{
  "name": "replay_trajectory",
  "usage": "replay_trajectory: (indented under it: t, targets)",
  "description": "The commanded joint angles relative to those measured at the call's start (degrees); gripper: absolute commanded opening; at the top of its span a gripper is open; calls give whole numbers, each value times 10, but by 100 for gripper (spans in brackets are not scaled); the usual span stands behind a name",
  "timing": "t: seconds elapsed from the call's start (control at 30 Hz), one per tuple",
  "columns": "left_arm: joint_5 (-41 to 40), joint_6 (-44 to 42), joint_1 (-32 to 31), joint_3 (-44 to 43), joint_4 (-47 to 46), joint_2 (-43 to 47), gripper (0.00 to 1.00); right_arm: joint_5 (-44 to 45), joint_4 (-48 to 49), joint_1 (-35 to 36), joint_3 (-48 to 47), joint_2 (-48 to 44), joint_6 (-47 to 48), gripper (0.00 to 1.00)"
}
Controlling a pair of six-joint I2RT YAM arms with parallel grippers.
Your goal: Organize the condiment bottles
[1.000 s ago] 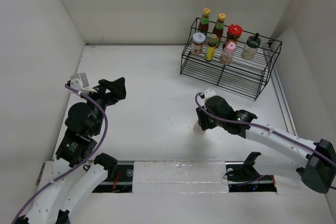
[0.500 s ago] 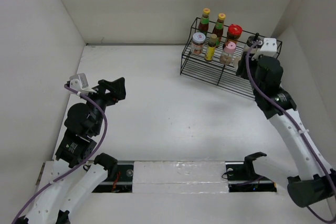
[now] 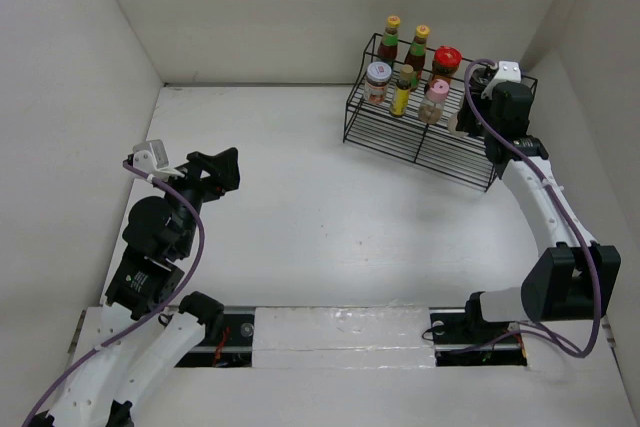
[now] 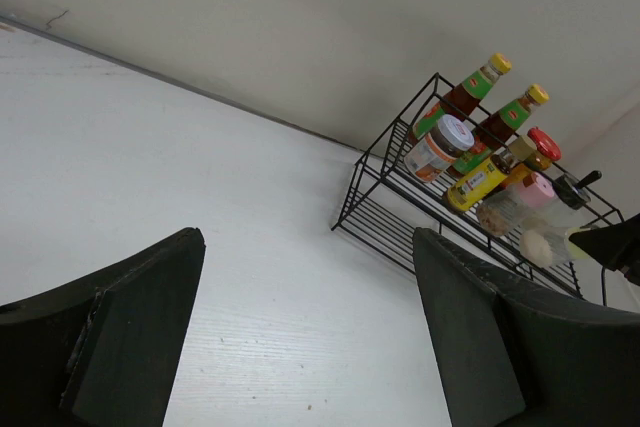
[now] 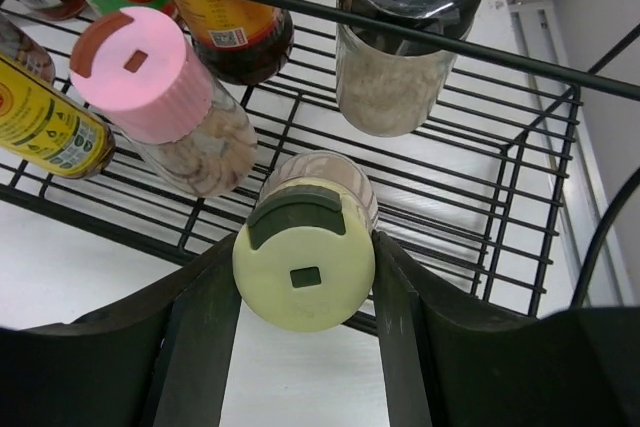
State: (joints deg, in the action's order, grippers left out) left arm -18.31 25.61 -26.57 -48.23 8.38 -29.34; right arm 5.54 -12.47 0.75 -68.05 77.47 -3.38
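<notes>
Top: the right end effector (image 3: 467,124) is seen at the right end of the wire rack (image 3: 400,135), in the far right corner of the worktop (image 3: 300,197). A second ago it was low over mid-worktop, nearer the front edge. The left end effector (image 3: 222,169) is unmoved by the left edge.

Left wrist: jaws are released, nothing held.

Right wrist: the cream-capped shaker (image 5: 305,265) is clamped between both fingers over the rack's upper tier, beside the pink-capped shaker (image 5: 150,87). Whether it is seated cannot be told. It is judged light, rigid and smooth-walled, best gripped on the body just under the cap.
</notes>
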Motion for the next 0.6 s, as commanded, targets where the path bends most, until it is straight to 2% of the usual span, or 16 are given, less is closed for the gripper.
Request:
replay_trajectory:
  t: [0.0,0.13,0.17,0.23,0.27,0.37,0.43,0.5,0.57]
  targets:
    - [5,-6,-1,4,-28,5,81,-28,46,-10,-22,14,4,34]
    - [10,-6,-1,4,-28,-5,81,-59,46,-30,-22,22,-1,58]
    - [10,-6,-1,4,-28,-5,81,-59,46,-30,-17,22,-1,67]
    - [10,-6,-1,4,-28,-5,81,-59,46,-36,-16,16,-7,74]
    - [10,-6,-1,4,-28,-11,82,-59,46,-36,-22,16,-7,82]
    - [17,-6,-1,-1,-28,-11,86,-64,46,-36,-34,0,-7,86]
    - [23,-12,-1,-1,-34,-11,92,-58,46,-36,-34,-27,-7,93]
    - [30,-12,-1,-1,-28,-26,98,-53,52,-24,-34,-49,-7,97]
    - [36,-12,-1,-6,-28,-26,99,-47,68,-11,-19,-94,-7,97]
